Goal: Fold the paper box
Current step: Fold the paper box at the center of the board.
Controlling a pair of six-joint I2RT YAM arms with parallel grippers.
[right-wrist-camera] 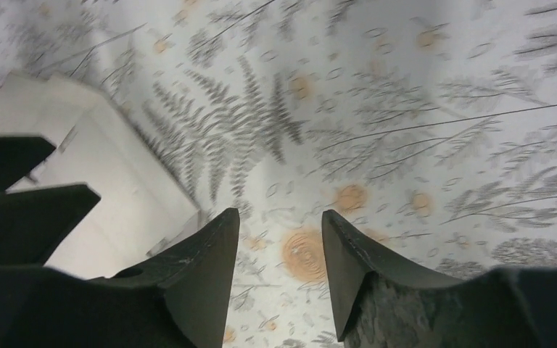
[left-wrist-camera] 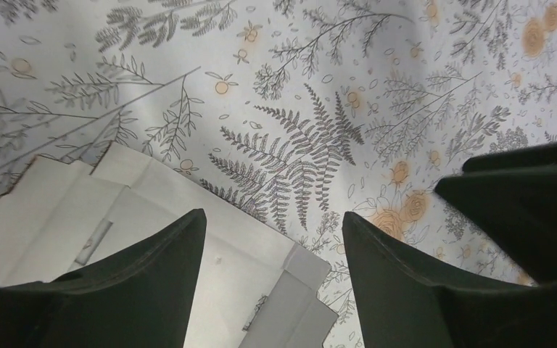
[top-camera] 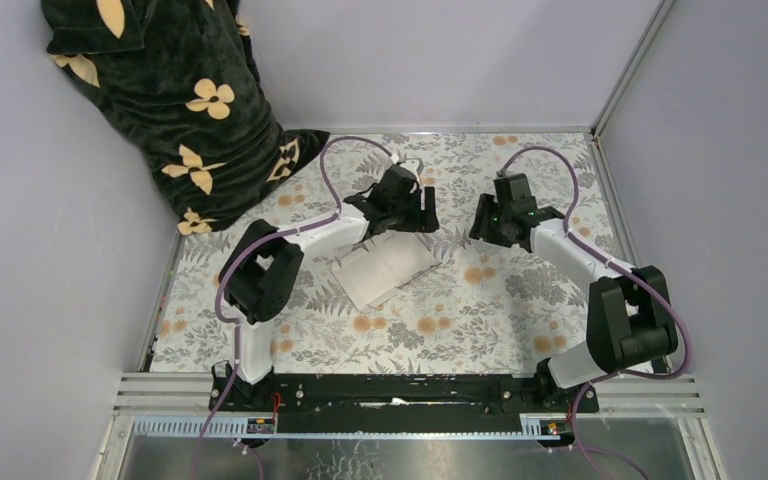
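The paper box point(top-camera: 388, 272) lay flat on the flowered tablecloth point(top-camera: 480, 320), a white creased sheet with its flaps and slots showing, not yet raised into walls. The left gripper point(left-wrist-camera: 272, 217) hung over the box's far edge with its fingers spread and nothing between them, only sheet and cloth below. The right gripper point(right-wrist-camera: 279, 214) sat just off the box on the right arm's side, also spread and empty, with bare cloth under its gap.

As I judged it, the step in hand was getting a first hold on a flap. It would go best if one gripper pressed the middle panel down while the other slid a finger under an outer flap and lifted it along the crease. Thin card buckles if pinched away from the fold, and it slides on cloth if nothing pins it.

No print or label showed on the box. The dark cloth point(top-camera: 180, 100) heaped beyond the box carried cream flowers and a monogram-like mark that was too small to read.
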